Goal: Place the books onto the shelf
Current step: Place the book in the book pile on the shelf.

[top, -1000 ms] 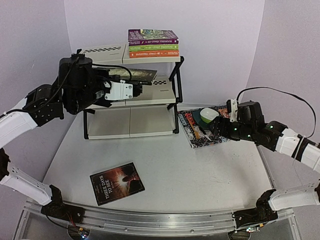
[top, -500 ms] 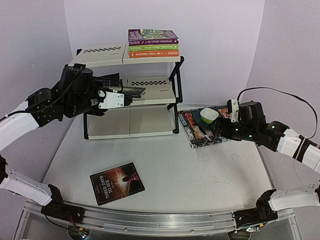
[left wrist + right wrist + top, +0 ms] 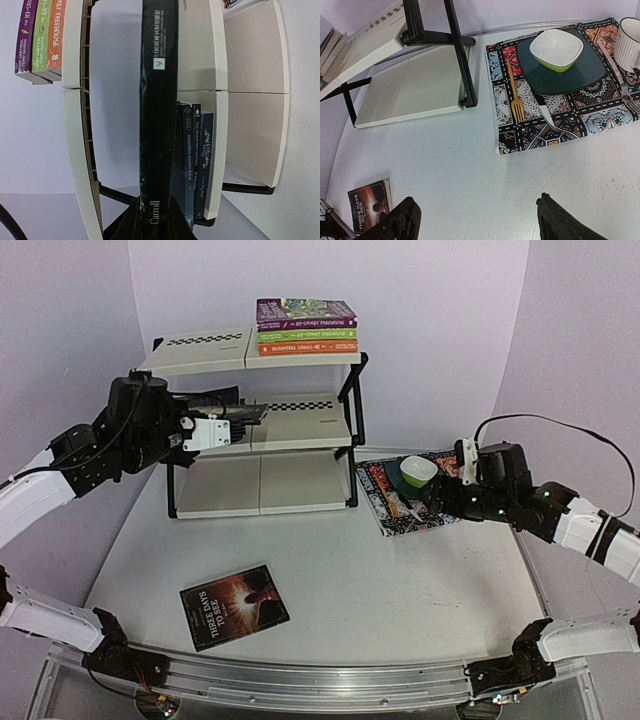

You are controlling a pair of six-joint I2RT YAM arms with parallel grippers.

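My left gripper (image 3: 228, 424) is shut on a black-green book (image 3: 247, 412), level with the middle tier of the shelf (image 3: 300, 430). In the left wrist view the held book's spine (image 3: 159, 100) runs up from my gripper (image 3: 155, 225), between the top tier and three dark blue books (image 3: 194, 160) stacked on the middle tier. Purple, green and orange books (image 3: 306, 328) lie stacked on the top tier. One dark book (image 3: 234, 606) lies flat on the table near the front left. My right gripper (image 3: 480, 220) stands open over bare table beside the mat, holding nothing.
A patterned mat (image 3: 520, 135) lies right of the shelf with a dark plate (image 3: 580, 75), a white-green bowl (image 3: 556, 47), a fork (image 3: 516, 97), a knife (image 3: 545, 110) and a cup (image 3: 629, 37). The shelf's black leg (image 3: 460, 60) stands close to the mat.
My left arm has drawn back to the left with the dark book still held, now edge-on over the middle tier's left part. The right arm has not moved.
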